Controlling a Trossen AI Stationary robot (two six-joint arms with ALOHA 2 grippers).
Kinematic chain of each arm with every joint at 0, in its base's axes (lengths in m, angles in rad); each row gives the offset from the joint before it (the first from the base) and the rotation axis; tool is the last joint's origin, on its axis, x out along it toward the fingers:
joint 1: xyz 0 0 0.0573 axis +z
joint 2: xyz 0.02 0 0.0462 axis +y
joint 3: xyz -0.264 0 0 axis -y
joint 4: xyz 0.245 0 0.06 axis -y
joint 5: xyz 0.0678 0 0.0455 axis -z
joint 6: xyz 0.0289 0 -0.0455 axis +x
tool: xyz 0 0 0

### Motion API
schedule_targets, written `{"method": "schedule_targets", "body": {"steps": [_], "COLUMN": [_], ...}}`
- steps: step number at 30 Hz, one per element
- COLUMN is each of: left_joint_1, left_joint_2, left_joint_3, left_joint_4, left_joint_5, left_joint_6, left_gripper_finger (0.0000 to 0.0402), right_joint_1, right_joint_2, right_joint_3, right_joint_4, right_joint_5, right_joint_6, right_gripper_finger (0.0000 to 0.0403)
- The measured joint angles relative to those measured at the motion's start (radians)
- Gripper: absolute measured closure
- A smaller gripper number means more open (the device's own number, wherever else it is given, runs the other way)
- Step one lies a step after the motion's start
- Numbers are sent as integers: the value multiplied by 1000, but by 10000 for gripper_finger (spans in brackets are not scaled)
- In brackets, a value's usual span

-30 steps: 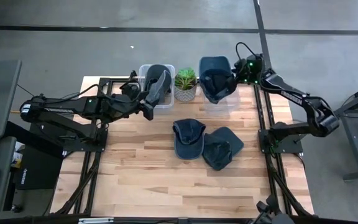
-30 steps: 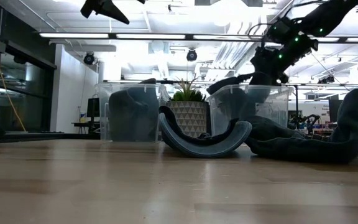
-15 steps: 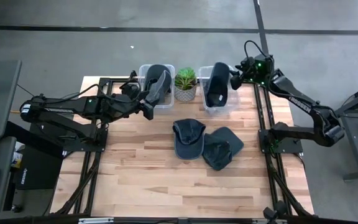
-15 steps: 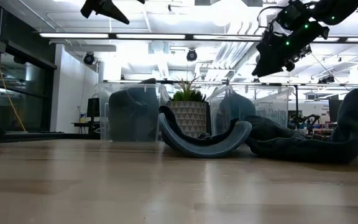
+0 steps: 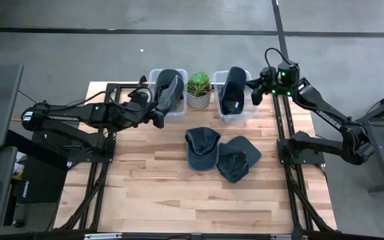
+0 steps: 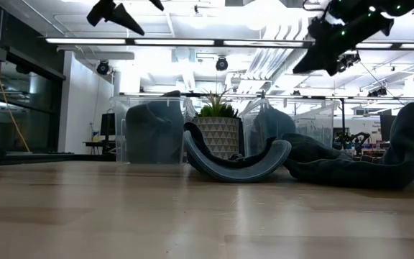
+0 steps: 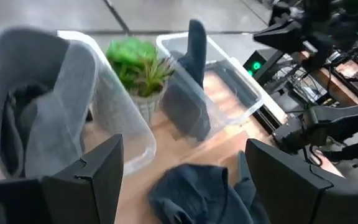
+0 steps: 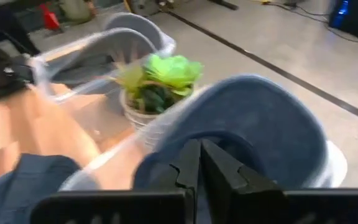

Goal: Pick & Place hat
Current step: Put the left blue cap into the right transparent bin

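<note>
Left arm reaches in from the 9 o'clock edge, stretched level across the table's far-left part. Left gripper [image 5: 157,115] hangs just beside the left bin [image 5: 153,75], fingers [image 7: 89,177] spread wide with nothing between them. That bin holds a dark hat [image 5: 170,90] standing on edge, at about 1 o'clock from the gripper.

Potted plant [image 5: 199,87] stands between the two bins at the 12 o'clock edge.

Right bin [image 5: 223,112] holds a second hat [image 5: 232,90], upright on edge against the bin wall. Two more hats lie loose on the wood near table centre: one cap [image 5: 201,147] and, touching it at 3 o'clock, another cap [image 5: 239,159].

Right arm comes from the 3 o'clock side, elbow bent. Right gripper [image 5: 254,91] hovers raised, just beside the right bin, at 3 o'clock from its hat. Its fingertips [image 8: 194,163] are pressed together, empty.
</note>
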Motion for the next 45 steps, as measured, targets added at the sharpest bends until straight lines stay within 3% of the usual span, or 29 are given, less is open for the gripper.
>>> {"method": "schedule_targets", "body": {"steps": [5,16,28,33,45], "left_joint_1": [0,0,0,0,40], "left_joint_2": [52,318,538,599,671], "left_joint_3": [0,1,0,0,0], "left_joint_4": [-10,9,111,130,275], "left_joint_5": [100,332,416,439,433], "left_joint_6": [-93,-349,-533,-606,-652], "left_gripper_finger": [122,122,122,121,121], "right_joint_1": [62,154,193,193,192], "right_joint_2": [-61,-192,-296,-308,-298], "right_joint_3": [0,0,0,0,0], "right_joint_4": [-68,-222,-303,-308,-331], "right_joint_5": [-10,-6,-18,-37,-87], "right_joint_6": [1,-4,-5,-6,-5], "right_gripper_finger": [399,401,388,343,164]}}
